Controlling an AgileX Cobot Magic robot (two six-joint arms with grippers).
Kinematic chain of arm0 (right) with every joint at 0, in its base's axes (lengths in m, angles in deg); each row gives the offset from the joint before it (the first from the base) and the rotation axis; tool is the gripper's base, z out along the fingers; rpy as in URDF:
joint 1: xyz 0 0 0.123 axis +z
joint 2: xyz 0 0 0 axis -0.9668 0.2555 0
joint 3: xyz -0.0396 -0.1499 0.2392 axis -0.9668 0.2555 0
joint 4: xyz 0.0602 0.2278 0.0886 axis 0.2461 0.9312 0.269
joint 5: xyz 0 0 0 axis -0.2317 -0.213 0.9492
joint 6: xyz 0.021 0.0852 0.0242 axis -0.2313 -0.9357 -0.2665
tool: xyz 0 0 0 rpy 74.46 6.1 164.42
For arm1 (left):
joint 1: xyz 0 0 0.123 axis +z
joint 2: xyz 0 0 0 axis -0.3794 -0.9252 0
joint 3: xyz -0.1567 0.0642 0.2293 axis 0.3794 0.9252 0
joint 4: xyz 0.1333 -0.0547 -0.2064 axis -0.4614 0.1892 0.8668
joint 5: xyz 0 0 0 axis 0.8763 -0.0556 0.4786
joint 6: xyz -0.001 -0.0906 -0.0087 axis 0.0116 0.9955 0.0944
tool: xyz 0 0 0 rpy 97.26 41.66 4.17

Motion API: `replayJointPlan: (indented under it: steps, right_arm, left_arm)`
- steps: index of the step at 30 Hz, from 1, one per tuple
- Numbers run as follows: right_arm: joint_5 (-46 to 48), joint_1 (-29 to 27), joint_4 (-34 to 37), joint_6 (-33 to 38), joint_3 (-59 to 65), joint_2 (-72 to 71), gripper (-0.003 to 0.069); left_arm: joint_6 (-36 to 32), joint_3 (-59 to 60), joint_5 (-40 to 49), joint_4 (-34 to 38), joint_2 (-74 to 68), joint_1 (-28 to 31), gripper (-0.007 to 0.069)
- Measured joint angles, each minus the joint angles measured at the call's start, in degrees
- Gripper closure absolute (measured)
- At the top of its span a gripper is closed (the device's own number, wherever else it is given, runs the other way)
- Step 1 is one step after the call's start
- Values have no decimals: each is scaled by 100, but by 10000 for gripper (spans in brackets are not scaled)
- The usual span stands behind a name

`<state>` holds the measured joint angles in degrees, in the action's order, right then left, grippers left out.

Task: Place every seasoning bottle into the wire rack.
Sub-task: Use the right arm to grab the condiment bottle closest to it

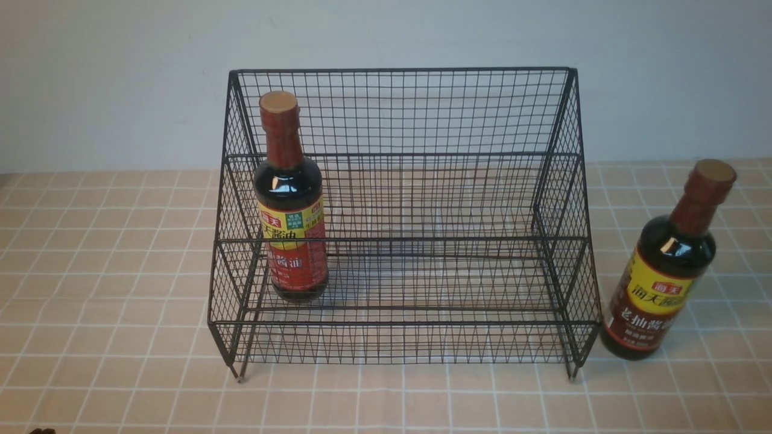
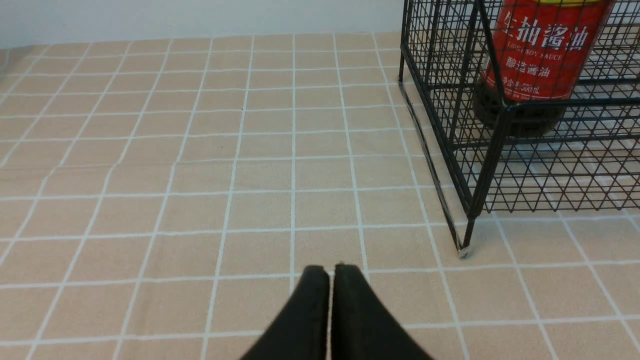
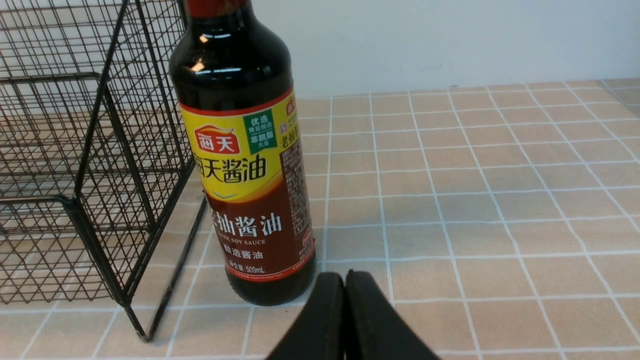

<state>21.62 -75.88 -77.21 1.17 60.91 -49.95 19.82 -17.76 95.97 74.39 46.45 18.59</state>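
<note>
The black wire rack [image 1: 398, 114] stands mid-table. The red-label seasoning bottle [image 1: 291, 205] stands upright inside it at the left end; its red label shows in the left wrist view [image 2: 542, 55]. The brown-label seasoning bottle [image 1: 666, 271] stands upright on the cloth just right of the rack, outside it, and shows left of centre in the right wrist view [image 3: 245, 165]. My left gripper [image 2: 330, 270] is shut and empty, low over the cloth near the rack's front left foot [image 2: 465, 250]. My right gripper [image 3: 345, 277] is shut and empty, well in front of that bottle. Neither gripper shows in the front view.
A tan checked tablecloth [image 1: 120, 289] covers the table. A pale wall [image 1: 120, 72] runs close behind the rack. The rack's side mesh [image 3: 125, 165] stands right beside the brown-label bottle.
</note>
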Motion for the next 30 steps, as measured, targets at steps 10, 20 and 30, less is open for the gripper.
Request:
replayJointPlan:
  steps: [10, 20, 30]
  right_arm:
    - [0, 0, 0, 0, 0, 0, 673]
    - [-24, 0, -12, 0, 0, 0, 673]
    - [-1893, 0, 1549, 0, 58, 0, 673]
  left_arm:
    - [0, 0, 0, 0, 0, 0, 631]
    - [31, 0, 0, 0, 0, 2, 631]
    - [44, 0, 0, 0, 0, 2, 631]
